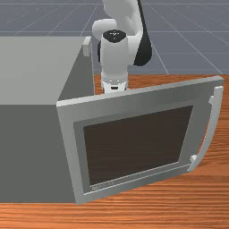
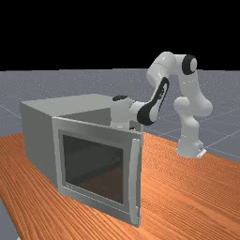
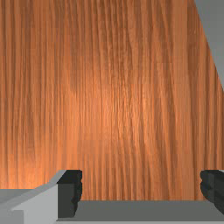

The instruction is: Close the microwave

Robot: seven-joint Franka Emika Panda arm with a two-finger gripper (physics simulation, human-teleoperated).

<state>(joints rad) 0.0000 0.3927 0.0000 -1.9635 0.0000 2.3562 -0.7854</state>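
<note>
Grey microwave [image 1: 31, 71], one; open door [image 1: 138, 143], one; handle [image 1: 212, 129], one; pincer [image 1: 115, 86] wide, two fingers [image 3: 69, 197].

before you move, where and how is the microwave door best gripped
I'd take the upright handle at mid-height, coming from the outer face of the door: it bows clear of the door between its two mounts.

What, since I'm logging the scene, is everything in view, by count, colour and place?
Microwave body: one, grey, on the table
Door: one, grey, open, hinged to the body
Window: one, dark, in the door
Handle: one, pale grey, along the door's free edge
Table: one, orange-brown, beneath the body
Floor: one, grey, beyond the table
Backdrop: one, black, above the floor
Arm: one, white-grey, at the far view's right
Gripper: one, white, dark-tipped, open, behind the door
</note>
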